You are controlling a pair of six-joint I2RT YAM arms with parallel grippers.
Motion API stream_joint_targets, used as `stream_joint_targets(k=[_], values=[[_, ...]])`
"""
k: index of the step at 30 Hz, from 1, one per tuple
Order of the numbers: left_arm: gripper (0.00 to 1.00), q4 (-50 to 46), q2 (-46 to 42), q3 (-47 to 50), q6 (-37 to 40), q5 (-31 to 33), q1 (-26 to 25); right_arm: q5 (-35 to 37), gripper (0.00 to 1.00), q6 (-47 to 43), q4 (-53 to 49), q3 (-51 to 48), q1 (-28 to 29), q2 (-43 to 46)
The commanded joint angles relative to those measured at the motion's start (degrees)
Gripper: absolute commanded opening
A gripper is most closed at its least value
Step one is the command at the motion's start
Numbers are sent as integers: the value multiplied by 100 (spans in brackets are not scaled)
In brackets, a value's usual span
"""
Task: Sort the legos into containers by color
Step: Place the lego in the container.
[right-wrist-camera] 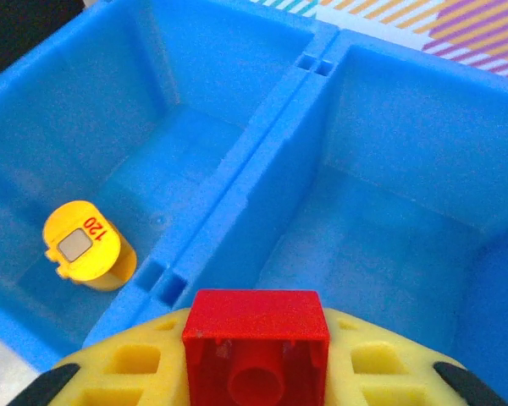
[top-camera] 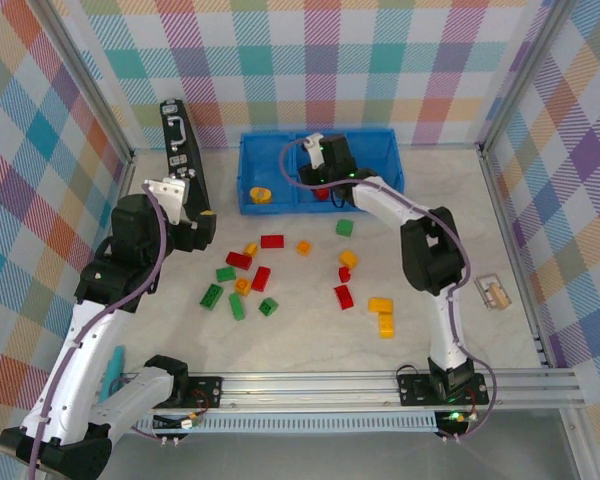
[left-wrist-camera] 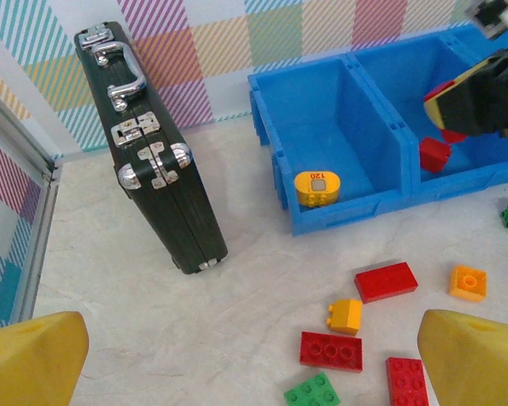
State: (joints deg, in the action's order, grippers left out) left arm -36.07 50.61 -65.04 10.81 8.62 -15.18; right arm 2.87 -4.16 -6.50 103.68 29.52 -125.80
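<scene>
Though close, red brick (right-wrist-camera: 256, 338) partly cropped.

The pale, marble-patterned tabletop (top-camera: 450, 175) carries a long blue plastic bin with dividing walls (top-camera: 280, 207) at its far side. Left of the bin and apart from it, a black rectangular case with a silver handle and clasps (top-camera: 183, 160) stands on its edge. Small plastic bricks (top-camera: 261, 278) in red, green, yellow and orange lie scattered across the middle in front of the bin. Most sit loosely clustered toward the left. A yellow L-shaped brick (top-camera: 382, 316) lies nearest the right. Well apart on the right lies a small clear item with something tan inside (top-camera: 494, 292).
</scene>
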Motion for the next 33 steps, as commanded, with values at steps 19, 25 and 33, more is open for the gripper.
stream_joint_targets(k=[19, 25, 33], values=[[100, -4, 30, 18, -27, -300, 248, 469, 53, -539, -296, 846, 72, -891], [100, -29, 55, 8, -36, -435, 287, 484, 52, -547, -407, 909, 74, -661], [100, -51, 6, -27, -38, -595, 300, 517, 34, -307, -744, 876, 76, -146]])
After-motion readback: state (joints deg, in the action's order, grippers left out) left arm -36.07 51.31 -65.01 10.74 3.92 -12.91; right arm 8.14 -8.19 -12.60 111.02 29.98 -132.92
